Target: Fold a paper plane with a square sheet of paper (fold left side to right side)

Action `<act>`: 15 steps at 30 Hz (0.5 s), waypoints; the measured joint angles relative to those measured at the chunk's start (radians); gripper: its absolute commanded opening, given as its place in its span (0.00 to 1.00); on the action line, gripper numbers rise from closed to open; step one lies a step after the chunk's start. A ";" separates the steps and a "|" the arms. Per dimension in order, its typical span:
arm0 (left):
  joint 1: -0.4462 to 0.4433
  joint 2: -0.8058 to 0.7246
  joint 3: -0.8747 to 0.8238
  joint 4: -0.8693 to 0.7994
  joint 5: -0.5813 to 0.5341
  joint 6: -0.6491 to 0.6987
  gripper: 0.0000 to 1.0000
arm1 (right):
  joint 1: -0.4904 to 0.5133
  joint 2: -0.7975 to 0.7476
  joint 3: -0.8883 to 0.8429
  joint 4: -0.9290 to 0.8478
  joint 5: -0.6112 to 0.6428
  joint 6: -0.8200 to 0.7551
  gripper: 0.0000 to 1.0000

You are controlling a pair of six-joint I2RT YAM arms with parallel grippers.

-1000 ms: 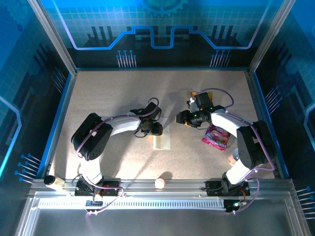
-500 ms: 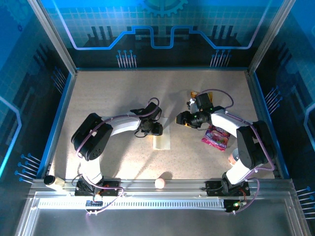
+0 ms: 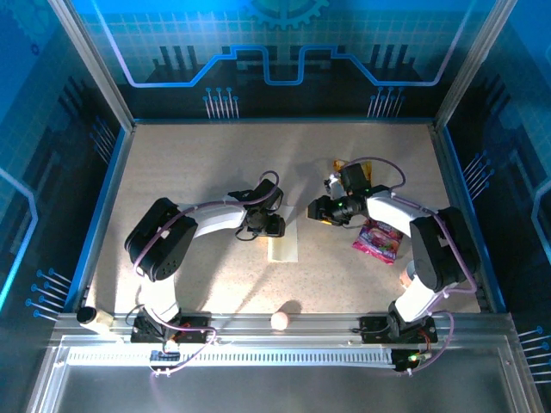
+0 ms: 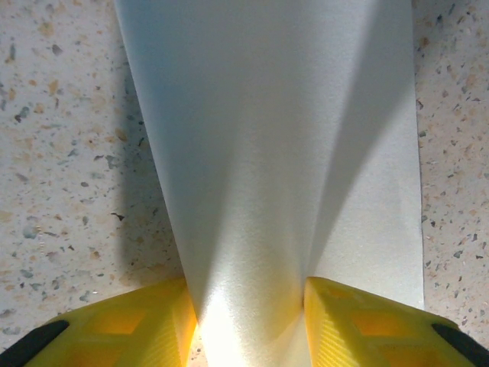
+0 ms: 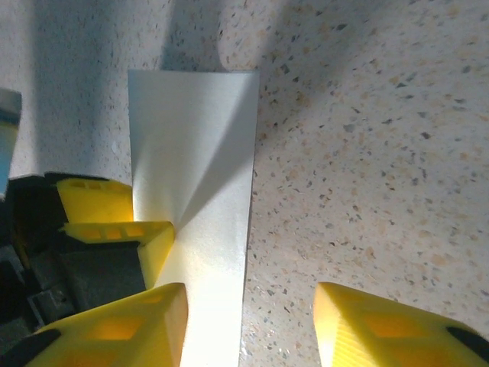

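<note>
The square sheet of paper (image 3: 282,248) lies near the table's middle as a narrow white creased strip (image 4: 267,138); no paper plane is in view. My left gripper (image 3: 270,227) is part open at the strip. In the left wrist view its yellow fingers (image 4: 164,317) straddle a ridge in the paper, and the left gripper (image 4: 244,325) is centred on it. My right gripper (image 3: 315,210) hovers just right of the strip and is open. In the right wrist view the right gripper (image 5: 248,329) straddles the paper's (image 5: 202,153) right edge, with bare table under most of the gap.
A pink wrapper (image 3: 377,240) lies under the right forearm and a yellow snack packet (image 3: 339,165) behind the right wrist. A small ball (image 3: 280,321) sits at the front rail and a peach object (image 3: 408,275) by the right base. Metal frame posts and blue walls enclose the table.
The right gripper's jaws have narrowed and its wrist has shifted slightly. The left gripper and the paper have stayed put.
</note>
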 measured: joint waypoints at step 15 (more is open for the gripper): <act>-0.003 0.000 0.001 -0.001 -0.007 0.000 0.43 | 0.106 0.191 0.083 0.100 -0.090 0.055 0.03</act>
